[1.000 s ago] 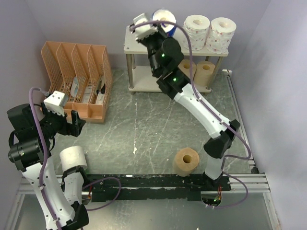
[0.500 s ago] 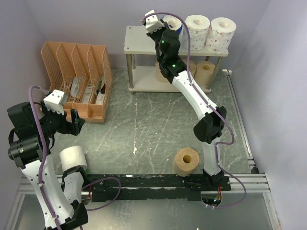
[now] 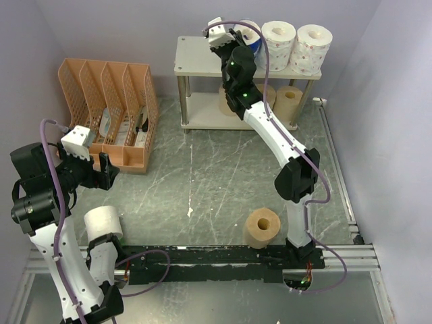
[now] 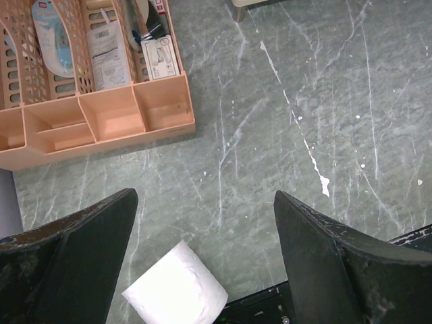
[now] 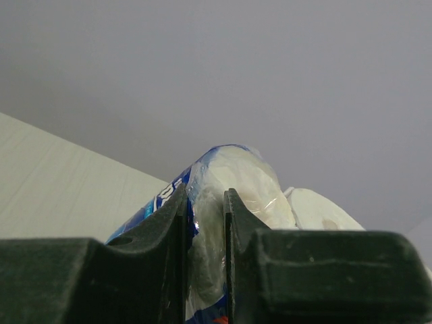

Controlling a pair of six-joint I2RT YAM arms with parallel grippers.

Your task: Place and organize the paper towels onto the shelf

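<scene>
The shelf (image 3: 196,64) stands at the back; its top board also shows in the right wrist view (image 5: 54,182). My right gripper (image 3: 241,39) is shut on the blue-white wrapped roll (image 3: 252,35), holding it over the top board beside two white rolls with pinkish print (image 3: 278,40). In the right wrist view the gripper (image 5: 204,196) pinches the wrapped roll (image 5: 236,175) between its fingers. Tan rolls (image 3: 290,101) sit on the lower tier, partly hidden by the arm. One tan roll (image 3: 261,228) stands on the table. A plain white roll (image 3: 102,223) lies under my open, empty left gripper (image 4: 206,196).
An orange mesh file organizer (image 3: 108,111) with papers stands at the left, also in the left wrist view (image 4: 94,81). A black rail (image 3: 223,260) runs along the near edge. Grey walls close in the back and both sides.
My right arm has carried the wrapped roll rightward along the shelf top, toward the printed rolls. The left arm has not moved.
</scene>
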